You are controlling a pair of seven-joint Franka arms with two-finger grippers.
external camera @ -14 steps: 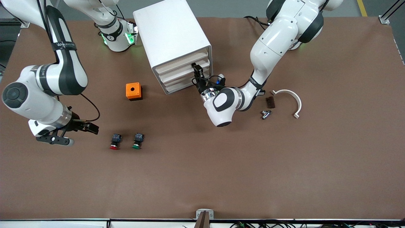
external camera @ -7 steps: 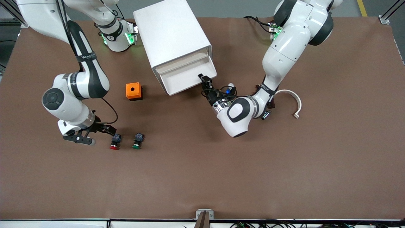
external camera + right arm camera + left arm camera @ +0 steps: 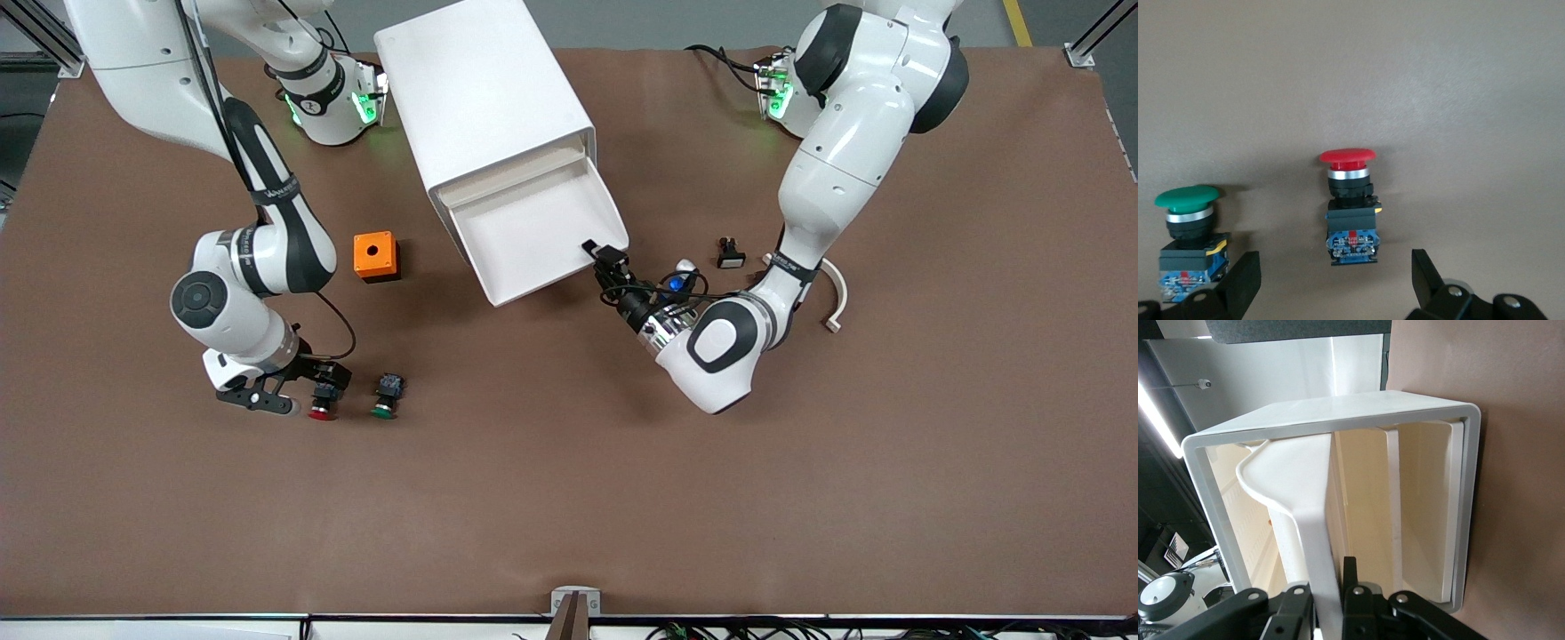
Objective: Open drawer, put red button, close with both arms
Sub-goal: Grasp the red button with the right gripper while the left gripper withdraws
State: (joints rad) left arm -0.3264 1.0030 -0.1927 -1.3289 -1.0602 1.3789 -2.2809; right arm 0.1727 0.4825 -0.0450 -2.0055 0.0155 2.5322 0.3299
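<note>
- In the front view, you see the top drawer pulled well out of the white cabinet, its tray bare and tilted down toward the counter.
- Your left tool is clamped tight on the drawer's front edge, at the corner toward the left arm's end of the counter.
- Your right tool is coming down toward the counter with its fingers spread, over the red button.
- The red button lies on the counter just beside the green button, both nearer the front camera than the orange box.
- A white curved piece and a small dark part lie near the left arm.
- In the left wrist view, you see the left tool's fingers pinching the drawer's thin front wall, with the cabinet's open frame around it.
- In the right wrist view, the red button lies below the right tool's open fingers, not touched by either; the green button lies beside one finger, outside the gap.
</note>
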